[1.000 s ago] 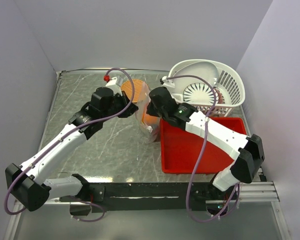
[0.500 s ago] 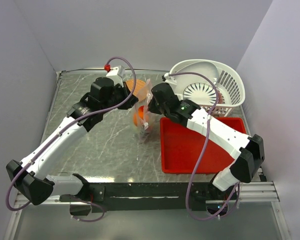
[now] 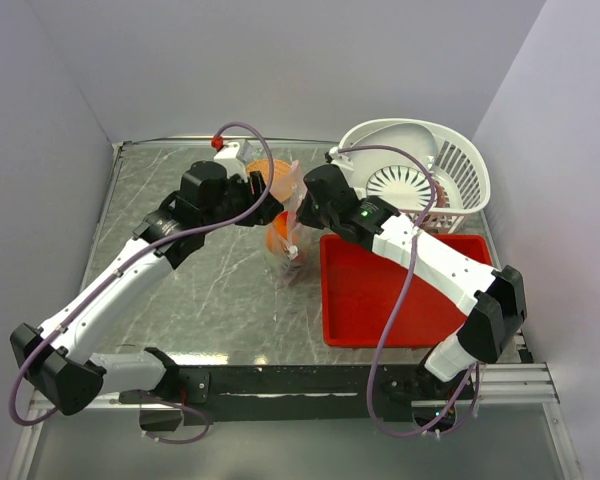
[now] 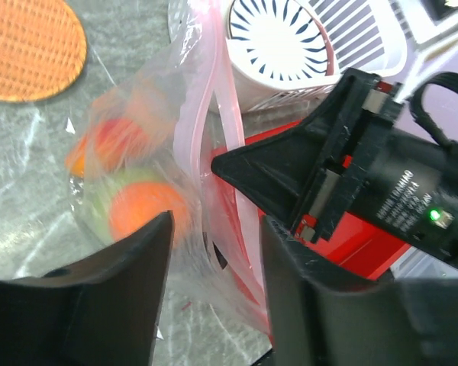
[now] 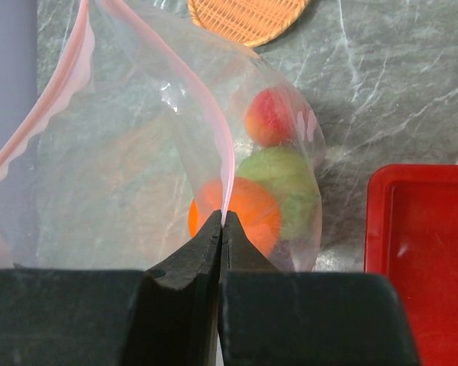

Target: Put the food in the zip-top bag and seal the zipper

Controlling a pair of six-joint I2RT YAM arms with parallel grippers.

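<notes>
At the right fingers (image 5: pixel 216 242): clamped tight on the zipper (image 5: pixel 223 137), holding the bag (image 5: pixel 137 152) up by one side of its mouth. Next to them, the left fingers (image 4: pixel 133 282) stand about half open, straddling the bag's mouth and gripping nothing. All the food (image 5: pixel 278 179) sits in the bag's bottom, over the counter (image 5: pixel 382 76) beside the tray (image 5: pixel 420 252); we can't tell if it touches down. The mouth looks unsealed, its strips gaping. We'd get both strips between the left fingers right beside the pinch, close firmly, then slide along the zipper with the right holding tension. Risks: one strip slipping out, film bunching.
</notes>
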